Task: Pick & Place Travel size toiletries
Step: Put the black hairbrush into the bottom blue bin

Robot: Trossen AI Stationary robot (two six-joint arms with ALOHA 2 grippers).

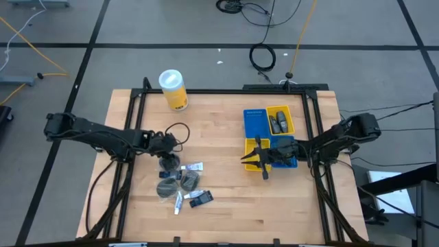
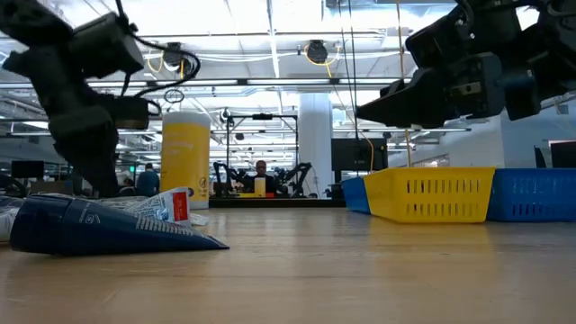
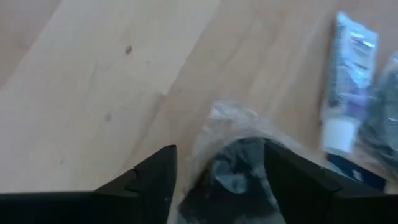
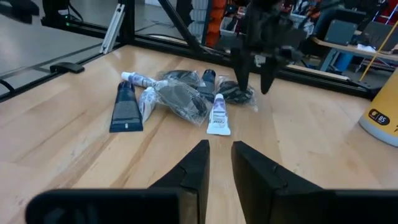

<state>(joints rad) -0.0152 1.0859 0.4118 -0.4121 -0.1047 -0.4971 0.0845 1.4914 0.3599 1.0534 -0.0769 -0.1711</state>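
The travel size toiletries lie in a loose pile left of the table's middle: grey round pouches in clear wrap, white tubes, a dark blue tube and a dark packet. My left gripper points steeply down at the pile's far end. It is open, with one finger on either side of a wrapped grey pouch; whether they touch it I cannot tell. My right gripper hovers level over the tray's near yellow compartment, pointing toward the pile. A narrow gap shows between its fingers, with nothing in it.
The blue-and-yellow tray stands at the right; grey items lie in its far yellow compartment. A tall yellow canister with a white lid stands at the far left. Bare wood lies between pile and tray.
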